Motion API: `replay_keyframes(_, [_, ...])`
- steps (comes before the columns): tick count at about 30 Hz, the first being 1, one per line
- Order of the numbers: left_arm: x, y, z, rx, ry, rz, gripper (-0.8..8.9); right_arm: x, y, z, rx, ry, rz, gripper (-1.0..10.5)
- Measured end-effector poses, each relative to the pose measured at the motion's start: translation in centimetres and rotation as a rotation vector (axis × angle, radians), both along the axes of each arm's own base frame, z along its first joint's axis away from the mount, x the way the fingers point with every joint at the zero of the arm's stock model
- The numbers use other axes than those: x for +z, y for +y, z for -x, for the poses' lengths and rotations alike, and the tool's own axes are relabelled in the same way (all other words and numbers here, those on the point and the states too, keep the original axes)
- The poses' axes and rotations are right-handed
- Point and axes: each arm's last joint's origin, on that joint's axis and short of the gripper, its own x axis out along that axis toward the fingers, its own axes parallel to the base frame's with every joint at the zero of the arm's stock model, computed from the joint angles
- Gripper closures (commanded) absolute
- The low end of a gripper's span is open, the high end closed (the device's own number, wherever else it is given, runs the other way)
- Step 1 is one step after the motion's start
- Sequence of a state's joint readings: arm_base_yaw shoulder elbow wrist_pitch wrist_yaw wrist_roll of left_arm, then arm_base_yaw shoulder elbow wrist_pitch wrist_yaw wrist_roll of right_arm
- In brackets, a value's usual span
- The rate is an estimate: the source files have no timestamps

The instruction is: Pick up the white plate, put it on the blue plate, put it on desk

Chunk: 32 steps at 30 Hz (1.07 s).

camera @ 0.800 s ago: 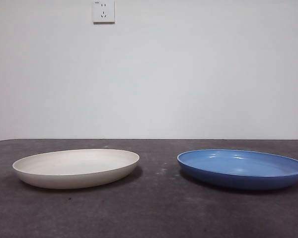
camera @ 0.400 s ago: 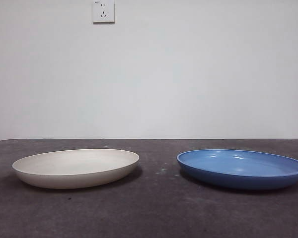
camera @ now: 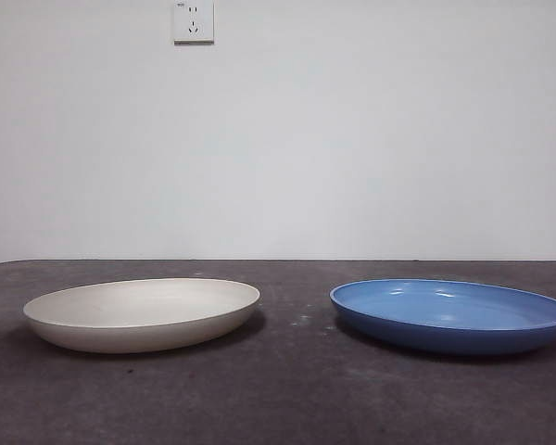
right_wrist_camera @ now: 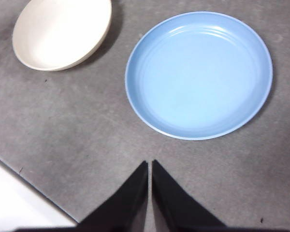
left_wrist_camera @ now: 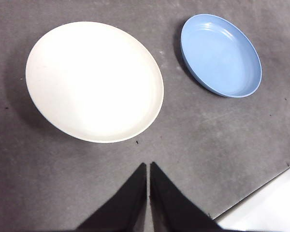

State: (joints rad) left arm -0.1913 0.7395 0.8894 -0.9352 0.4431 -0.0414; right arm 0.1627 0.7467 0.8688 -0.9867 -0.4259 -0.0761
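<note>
We see the white plate (camera: pixel 142 314) lying flat on the tabletop (camera: pixel 287 399), and the blue plate (camera: pixel 451 316) lying flat on the same dark, mottled surface beside it. The two plates are apart, with a strip of bare tabletop between them, and nothing lies in or on either one. In the front view the white plate sits on the left half of the picture and the blue plate on the right half, both at roughly the same depth from the camera. Behind them we see a plain pale wall with a white power socket (camera: pixel 194 20) high up.

Neither arm shows in the front view. From the left wrist camera we look down on the white plate (left_wrist_camera: pixel 94 81) large and near, with the blue plate (left_wrist_camera: pixel 221 54) farther off; the left gripper (left_wrist_camera: pixel 148 166) hangs above bare tabletop short of the white plate's rim, touching nothing, its two black fingers (left_wrist_camera: pixel 130 193) pressed together at the tips. From the right wrist camera the blue plate (right_wrist_camera: pixel 199 75) fills much of the picture and the white plate (right_wrist_camera: pixel 62 33) is smaller beyond it; the right gripper (right_wrist_camera: pixel 150 164) likewise hangs over bare tabletop short of the blue plate's rim, its fingers (right_wrist_camera: pixel 169 198) brought together and holding nothing.

Each wrist view shows a pale strip at a corner (it seems to be the tabletop's edge, though we cannot be sure from these angles).
</note>
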Motion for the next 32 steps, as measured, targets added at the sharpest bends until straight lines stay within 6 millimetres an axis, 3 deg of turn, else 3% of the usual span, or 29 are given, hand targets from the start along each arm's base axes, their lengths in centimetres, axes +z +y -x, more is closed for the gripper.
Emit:
replay_keyframes(4, [0.0, 0.0, 0.0, -0.001, -0.005, 0.001, 7.0, 0.0, 0.1, 0.0, 0.008, -0.001, 0.001, 9.1])
replay_keyframes(7, [0.0, 0.0, 0.0, -0.001, -0.007, 0.001, 4.62, 0.0, 0.1, 0.0, 0.008, -0.001, 0.0, 6.7])
replay_keyframes(9, [0.1, 0.0, -0.1, -0.001, -0.011, 0.002, 3.7, 0.0, 0.1, 0.0, 0.004, 0.0, 0.0, 5.4])
replay_keyframes(20, [-0.4, -0.4, -1.8, 0.011, 0.017, 0.008, 3.47, 0.0, 0.1, 0.0, -0.002, -0.002, 0.002, 5.3])
replay_keyframes(32, [-1.4, -1.4, -8.7, 0.125, 0.064, -0.077, 3.48, 0.0, 0.1, 0.0, -0.007, 0.002, -0.002, 5.3])
